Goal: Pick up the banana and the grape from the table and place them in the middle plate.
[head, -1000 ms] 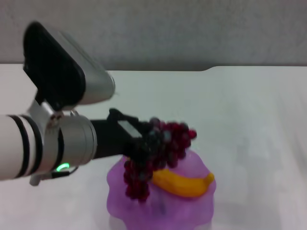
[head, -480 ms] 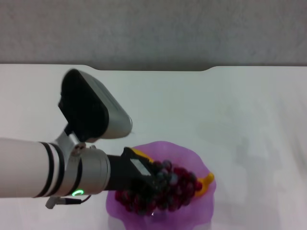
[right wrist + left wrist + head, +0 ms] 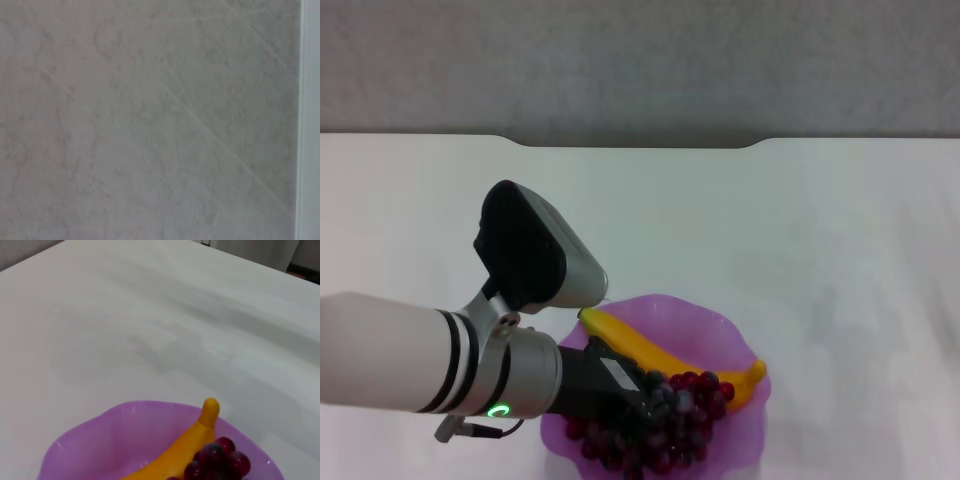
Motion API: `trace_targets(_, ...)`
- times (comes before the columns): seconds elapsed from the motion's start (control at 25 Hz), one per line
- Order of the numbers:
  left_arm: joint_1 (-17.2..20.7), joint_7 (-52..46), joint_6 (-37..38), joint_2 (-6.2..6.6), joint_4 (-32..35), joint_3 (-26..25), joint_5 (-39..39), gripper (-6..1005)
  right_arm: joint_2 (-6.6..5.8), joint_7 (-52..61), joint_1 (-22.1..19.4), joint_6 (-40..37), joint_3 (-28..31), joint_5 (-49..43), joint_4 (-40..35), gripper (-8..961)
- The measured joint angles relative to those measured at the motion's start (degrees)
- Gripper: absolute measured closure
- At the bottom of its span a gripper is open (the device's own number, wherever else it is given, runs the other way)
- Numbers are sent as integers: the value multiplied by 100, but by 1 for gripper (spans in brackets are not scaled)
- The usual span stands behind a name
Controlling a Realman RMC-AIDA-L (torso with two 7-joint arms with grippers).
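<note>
The purple scalloped plate (image 3: 722, 332) stands on the white table (image 3: 820, 240) at the near middle. The yellow banana (image 3: 645, 348) lies across it. The dark red-purple grape bunch (image 3: 675, 425) rests low in the plate's near side, against the banana. My left gripper (image 3: 632, 400) reaches in from the left, down in the plate, shut on the bunch's middle. The left wrist view shows the plate (image 3: 95, 440), the banana (image 3: 187, 450) and a few grapes (image 3: 220, 460). The right gripper is out of view.
The table's far edge (image 3: 640, 142) meets a grey wall. Bare tabletop lies around the plate to the right and behind. The right wrist view shows only a grey marbled surface (image 3: 150, 120) and a pale strip at the right edge.
My left gripper has come down and toward me with the grape bunch, from above the plate into it. The bunch now lies low beside the banana, which shows more.
</note>
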Motion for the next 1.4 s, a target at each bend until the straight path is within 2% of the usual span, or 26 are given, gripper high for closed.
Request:
trace_targets(0.24,-4,103,-22,5,-148,183,58,790,0,0,4,0,-3,0,8,329)
trace_targets(0.32,153,266,159,2,-347,177,86,790,0,0,4,0,5,0,13,329)
trace_targets(0.56,305,432,304,-2,-498,71,79,777,0,0,4,0,13,0,48,329)
trace_targets(1.0,321,480,373,7,-690,-133,351,345,0,0,4,0,-6,0,50,330)
trace_targets(1.08,363,497,625,2,-783,-164,633,306,0,0,8,0,-14,0,47,330)
trace_targets(1.2,464,497,1440,-3,-845,-177,1245,247,0,0,26,0,-18,0,48,331)
trace_targets(1.4,522,708,3249,-3,-377,-134,2022,254,0,0,66,0,-26,0,59,331)
